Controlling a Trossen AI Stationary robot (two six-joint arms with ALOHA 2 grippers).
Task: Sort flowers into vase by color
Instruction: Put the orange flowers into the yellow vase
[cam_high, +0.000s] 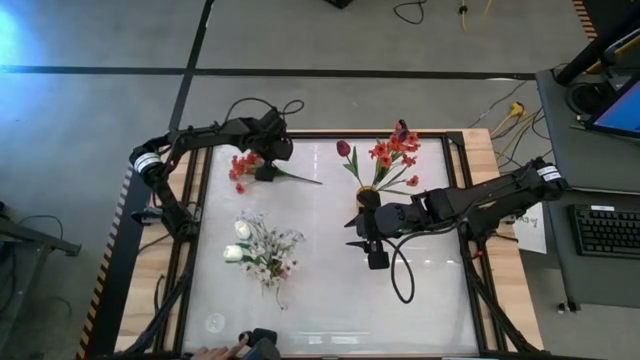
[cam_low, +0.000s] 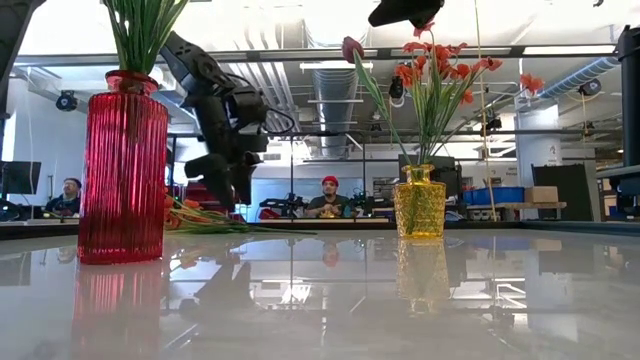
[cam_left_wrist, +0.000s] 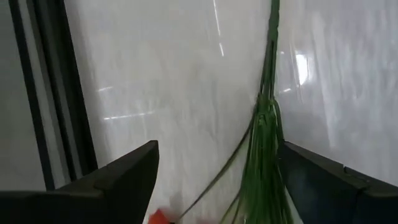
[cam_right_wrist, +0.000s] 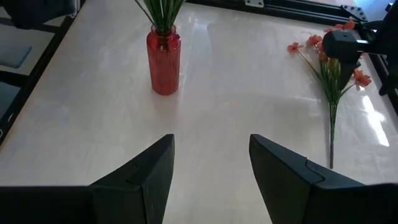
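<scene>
An orange-red flower (cam_high: 243, 165) lies flat on the table at the far left, its green stem (cam_left_wrist: 266, 143) running toward the table's middle. My left gripper (cam_left_wrist: 217, 146) points down over it, open, with one finger on each side of the stem bundle just below the blossoms. A red vase (cam_low: 123, 170) holds whitish flowers (cam_high: 262, 247). A yellow vase (cam_low: 419, 205) holds orange-red flowers (cam_high: 395, 152) and a maroon tulip (cam_high: 344, 148). My right gripper (cam_right_wrist: 211, 140) hangs open above the table's middle, close to the yellow vase, holding nothing.
The table has a raised dark frame (cam_high: 190, 210) along its left and right sides. At the near edge a person's hand (cam_high: 213, 352) rests beside a dark object (cam_high: 262, 345). People sit in the room beyond the far edge (cam_low: 329, 197). Bare tabletop lies near and right (cam_high: 400, 310).
</scene>
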